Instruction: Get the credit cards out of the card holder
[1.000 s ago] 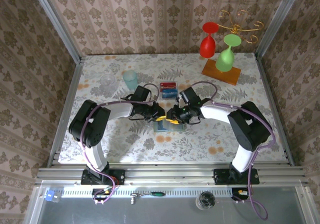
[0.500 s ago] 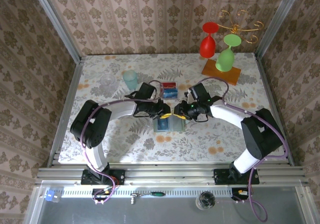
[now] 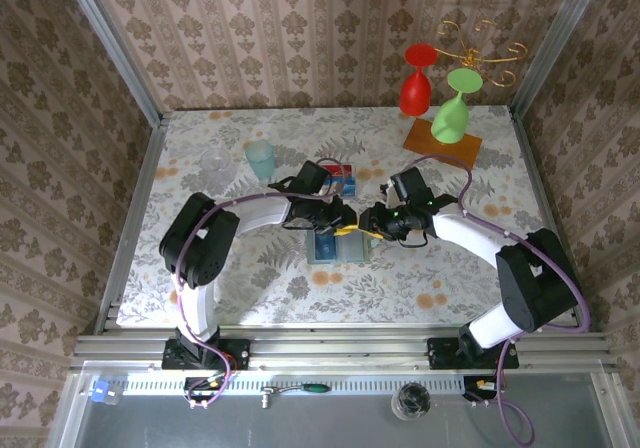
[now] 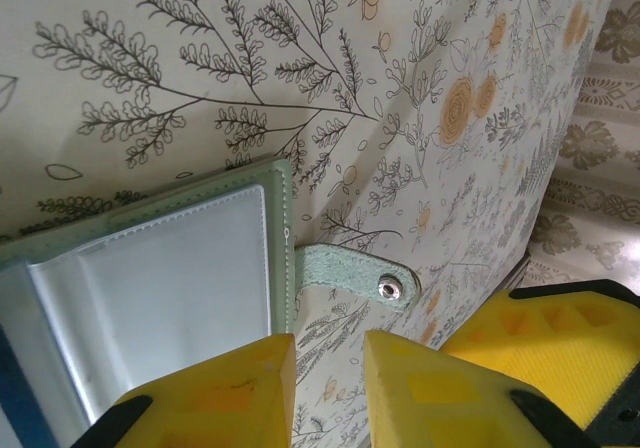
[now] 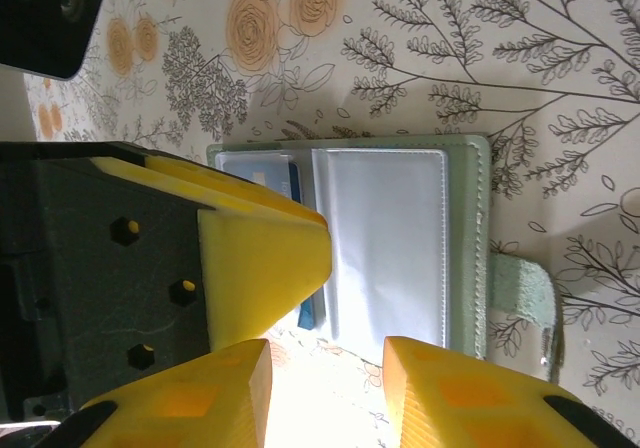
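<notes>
The grey-green card holder lies open on the table, its clear sleeves facing up. A blue credit card pokes out of the sleeves near the fold. The snap strap sticks out from the holder's edge. My left gripper hovers open just past that edge, below the strap, with only tablecloth between its fingers. In the right wrist view one left finger covers the holder's left panel. My right gripper is open beside the holder's near edge, empty. In the top view the two grippers nearly touch above the holder.
Red and blue cards lie just behind the holder. A pale green cup and a clear cup stand at the back left. A wooden stand with red and green glasses is at the back right.
Both grippers have shifted to the right over the holder, and both arms reach further out. The left jaws have parted slightly.
</notes>
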`<action>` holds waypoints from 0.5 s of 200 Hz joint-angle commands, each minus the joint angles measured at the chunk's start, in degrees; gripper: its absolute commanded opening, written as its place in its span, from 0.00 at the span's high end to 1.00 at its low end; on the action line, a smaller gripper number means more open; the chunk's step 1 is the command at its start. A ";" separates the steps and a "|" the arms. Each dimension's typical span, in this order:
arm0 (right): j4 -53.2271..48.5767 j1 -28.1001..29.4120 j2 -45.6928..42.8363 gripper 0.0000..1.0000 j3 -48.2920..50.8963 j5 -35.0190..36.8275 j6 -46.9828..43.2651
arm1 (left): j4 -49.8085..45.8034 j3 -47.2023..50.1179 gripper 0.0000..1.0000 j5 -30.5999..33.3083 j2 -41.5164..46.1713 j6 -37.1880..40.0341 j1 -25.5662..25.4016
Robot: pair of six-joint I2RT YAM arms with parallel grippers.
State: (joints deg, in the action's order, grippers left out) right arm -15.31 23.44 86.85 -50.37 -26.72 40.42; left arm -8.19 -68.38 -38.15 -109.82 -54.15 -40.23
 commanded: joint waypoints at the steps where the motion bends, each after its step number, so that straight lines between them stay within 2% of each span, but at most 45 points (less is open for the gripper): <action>1: -2.16 -0.01 -1.49 0.65 1.16 0.69 -1.45 | -1.37 -1.80 0.75 0.53 -0.65 -0.87 -0.30; 40: -0.54 0.11 -1.48 0.65 2.22 0.31 0.24 | -0.52 -0.77 0.75 0.25 0.01 -0.26 0.30; 100: -0.01 2.86 1.72 0.66 -0.01 -0.02 1.58 | 3.74 6.20 0.76 0.89 5.15 -1.60 2.44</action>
State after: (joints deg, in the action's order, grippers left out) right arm -15.40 24.91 86.96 -48.62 -26.76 40.93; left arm -6.13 -64.47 -37.65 -108.33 -54.61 -38.83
